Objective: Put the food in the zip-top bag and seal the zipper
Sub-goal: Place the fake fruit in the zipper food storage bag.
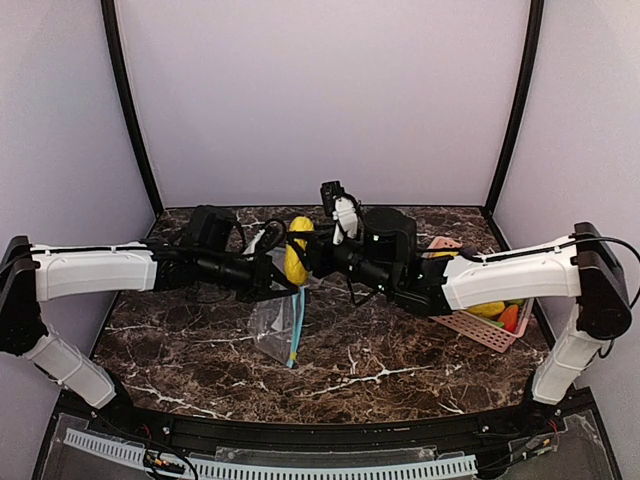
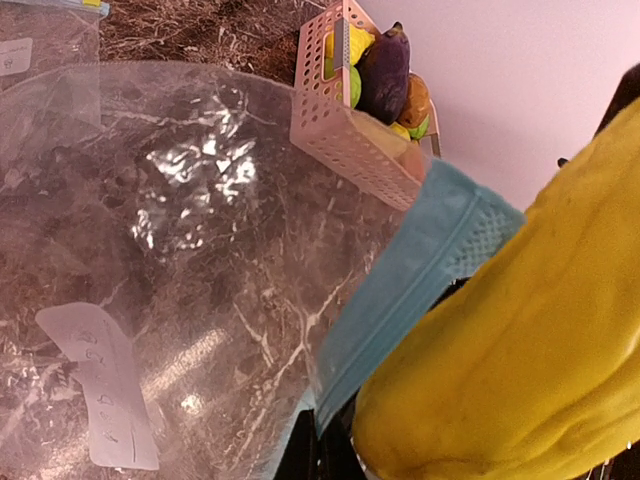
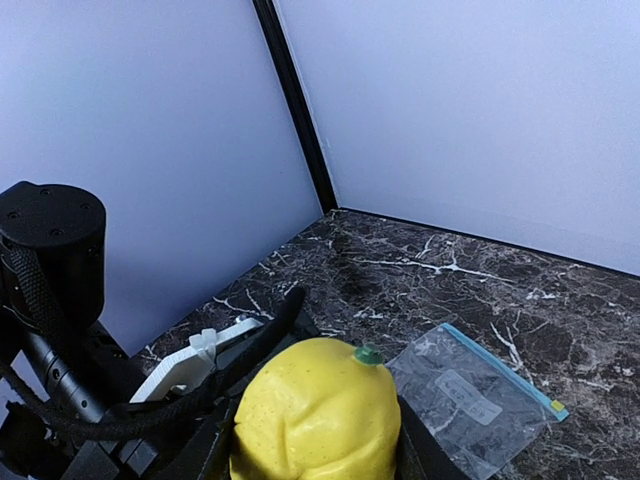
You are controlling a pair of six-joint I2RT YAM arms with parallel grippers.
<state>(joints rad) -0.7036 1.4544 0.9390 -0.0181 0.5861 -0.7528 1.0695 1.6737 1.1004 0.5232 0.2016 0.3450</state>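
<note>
Entry, top view: yellow fruit (image 1: 296,242) clamped in right pincer (image 1: 300,262) above the counter (image 1: 400,370), over limp bag (image 1: 272,322) pinched by closed left pincer (image 1: 270,275); left wrist: yellow fruit beside blue zipper (image 2: 420,270); right wrist: skin glossy, probably light and slippery, best held across its belly.

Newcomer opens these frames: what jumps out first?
Mid-table, the right gripper holds a yellow fruit beside the zip-top bag, which the left gripper holds up near its blue zipper. At the right, a pink basket holds more food.
</note>
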